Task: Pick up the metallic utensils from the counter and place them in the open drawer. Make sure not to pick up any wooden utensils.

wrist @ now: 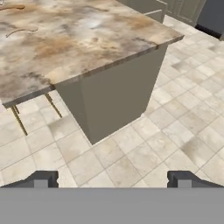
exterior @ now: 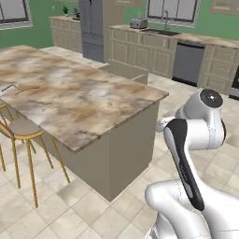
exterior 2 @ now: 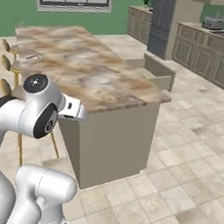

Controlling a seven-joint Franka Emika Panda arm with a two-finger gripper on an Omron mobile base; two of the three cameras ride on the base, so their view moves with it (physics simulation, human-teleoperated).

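The counter is a marbled brown and cream island top. Near its left end lie a dark-handled knife, the orange-brown wooden spoon and a thin pale metal piece. In the hand view the wooden spoon and the pale piece sit at the top left, far from the fingers. The open drawer juts out on the island's far side. My gripper is open and holds nothing. It hangs over the tiled floor, short of the counter's near corner.
Gold-legged stools stand along the island's left side. Cabinets, a dishwasher and a sink line the back wall, with a fridge further left. Tiled floor spreads in front of the island and to its right.
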